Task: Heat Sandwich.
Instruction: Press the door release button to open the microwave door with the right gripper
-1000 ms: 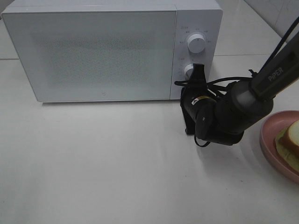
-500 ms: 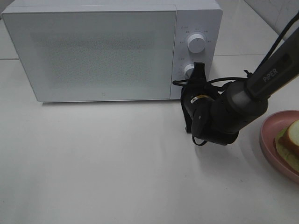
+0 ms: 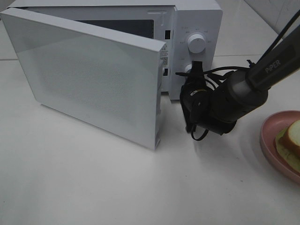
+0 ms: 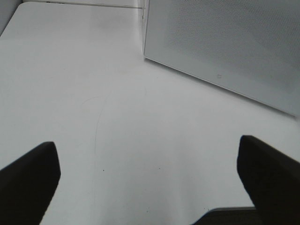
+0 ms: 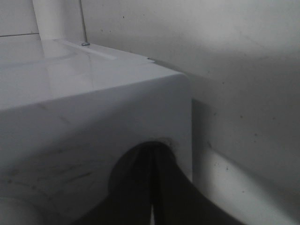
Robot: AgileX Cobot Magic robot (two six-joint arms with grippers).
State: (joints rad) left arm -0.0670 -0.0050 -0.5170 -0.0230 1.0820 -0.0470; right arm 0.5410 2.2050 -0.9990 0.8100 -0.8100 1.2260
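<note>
Microwave door [image 3: 93,79] no longer shut; swung partway open. Free edge now just beside the right gripper [image 3: 195,68].

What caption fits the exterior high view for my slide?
Microwave door stands open, right gripper shut near the control panel, sandwich waiting on the pink plate.

One marking is legible: the brand word "PiPER" in pale letters along the dark link of the right arm [image 3: 274,66], seen in the exterior high view. The control panel of the microwave [image 3: 199,18] carries small grey print around the upper dial [image 3: 197,43], too small to read. A white sticker [image 3: 162,55] on the front frame of the microwave bears fine print, illegible. A tiny mark on the door face in the left wrist view cannot be made out.
</note>
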